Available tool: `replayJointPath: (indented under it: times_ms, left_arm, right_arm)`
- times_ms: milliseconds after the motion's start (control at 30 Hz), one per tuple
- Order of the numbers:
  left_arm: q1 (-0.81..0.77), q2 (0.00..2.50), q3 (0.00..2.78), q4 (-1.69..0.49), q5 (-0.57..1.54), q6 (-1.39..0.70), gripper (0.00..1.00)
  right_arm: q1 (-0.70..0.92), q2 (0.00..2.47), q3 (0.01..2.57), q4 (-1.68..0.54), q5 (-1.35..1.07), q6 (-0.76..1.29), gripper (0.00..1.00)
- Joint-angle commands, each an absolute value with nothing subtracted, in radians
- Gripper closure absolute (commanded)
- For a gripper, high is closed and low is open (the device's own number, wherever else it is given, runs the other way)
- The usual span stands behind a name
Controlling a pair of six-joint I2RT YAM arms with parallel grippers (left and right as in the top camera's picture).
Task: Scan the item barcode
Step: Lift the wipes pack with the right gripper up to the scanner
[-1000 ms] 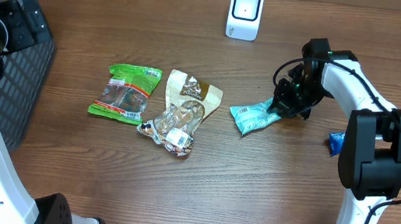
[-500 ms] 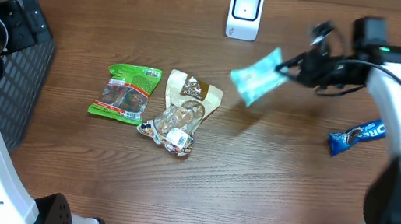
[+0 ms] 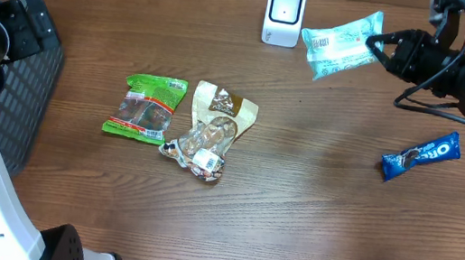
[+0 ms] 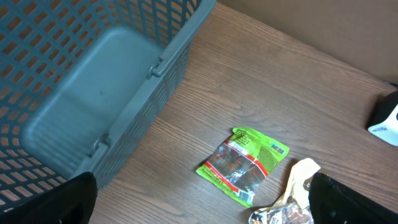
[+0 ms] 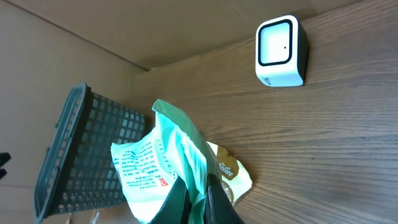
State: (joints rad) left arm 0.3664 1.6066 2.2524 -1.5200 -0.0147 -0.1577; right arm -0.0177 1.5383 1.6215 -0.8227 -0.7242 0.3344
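My right gripper [image 3: 379, 46] is shut on one edge of a mint-green snack packet [image 3: 340, 43] and holds it in the air just right of the white scanner [image 3: 284, 14]. In the right wrist view the packet [image 5: 165, 165] hangs pinched between the dark fingers [image 5: 214, 202], its printed white side facing left, with the scanner [image 5: 281, 51] standing beyond it on the table. My left gripper [image 4: 205, 199] hovers open with nothing between its fingers, above the table beside the basket.
A green packet [image 3: 146, 107] and a tan-and-clear packet [image 3: 209, 131] lie mid-table. A blue Oreo pack [image 3: 420, 156] lies at the right. A dark mesh basket [image 3: 27, 101] stands at the left edge, seen with nothing inside in the left wrist view [image 4: 93, 93].
The right gripper lifted the mint-green packet off the table and carried it up and back, to just right of the scanner. The left arm has not moved.
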Motion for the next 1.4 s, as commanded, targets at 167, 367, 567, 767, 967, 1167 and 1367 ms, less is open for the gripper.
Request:
replayJointPath:
  times_ms: [167, 367, 567, 767, 967, 1167, 1367]
  left_arm:
    - [0.366, 1.609, 2.265, -1.518, -0.007, -0.161, 0.00]
    - [0.366, 1.609, 2.265, -1.518, -0.007, -0.161, 0.00]
    - [0.366, 1.609, 2.265, -1.518, -0.007, -0.161, 0.00]
    - [0.366, 1.609, 2.265, -1.518, -0.007, -0.161, 0.00]
    - [0.366, 1.609, 2.265, -1.518, -0.007, -0.161, 0.00]
    - [0.366, 1.609, 2.265, -1.518, -0.007, -0.161, 0.00]
    - [0.366, 1.609, 2.265, -1.518, -0.007, -0.161, 0.00]
  right_arm:
    - [0.198, 1.532, 1.636, -0.769, -0.142, 0.424, 0.96]
    - [0.447, 1.651, 1.636, -0.634, 0.522, 0.358, 0.96]
    - [0.530, 1.888, 1.636, -0.264, 0.793, -0.110, 0.96]
    - [0.535, 2.100, 1.636, 0.221, 0.860, -0.598, 0.96]
    - [0.532, 2.226, 1.636, 0.515, 0.672, -0.905, 0.96]
    - [0.508, 2.266, 1.636, 0.604, 0.563, -0.955, 0.96]
    - [0.458, 2.304, 1.636, 0.628, 0.477, -1.036, 0.96]
